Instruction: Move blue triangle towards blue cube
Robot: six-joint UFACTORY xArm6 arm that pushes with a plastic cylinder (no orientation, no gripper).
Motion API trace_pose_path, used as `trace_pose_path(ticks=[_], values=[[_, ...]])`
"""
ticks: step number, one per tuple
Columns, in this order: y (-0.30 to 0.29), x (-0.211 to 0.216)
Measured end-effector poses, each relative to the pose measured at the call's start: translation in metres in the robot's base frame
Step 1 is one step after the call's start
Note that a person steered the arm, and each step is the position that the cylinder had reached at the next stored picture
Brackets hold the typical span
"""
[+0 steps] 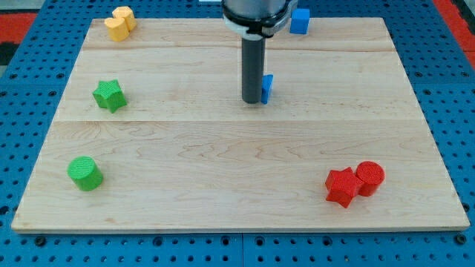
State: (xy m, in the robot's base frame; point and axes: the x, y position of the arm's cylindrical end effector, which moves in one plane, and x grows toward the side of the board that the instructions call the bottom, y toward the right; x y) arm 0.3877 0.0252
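Tip: my tip point(252, 101) rests on the board near the middle of its upper half; the rod has no jaws, so nothing opens, closes or grips.
Blue triangle: blue triangle point(267, 87) sits touching the rod on the view's right, partly hidden by it.
Blue cube: blue cube point(299, 21) stands at the board's top edge, up and right of the triangle, apart from it.
Board: wooden board point(223, 170) on a blue pegboard table point(460, 111).
Others: yellow block point(119, 23) top left; green star point(109, 96) left; green cylinder point(85, 173) lower left; red star point(342, 187) touching red cylinder point(369, 177), lower right.
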Motion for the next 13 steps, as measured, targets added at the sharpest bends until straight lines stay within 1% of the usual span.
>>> trace_pose_path(ticks=[1, 2, 4, 5, 6, 8, 11, 12, 13], values=[[0.02, -0.019], [0.022, -0.024], [0.058, -0.026], [0.064, -0.04], [0.064, -0.065], [0.083, -0.076], [0.095, -0.13], [0.101, -0.137], [0.093, -0.123]])
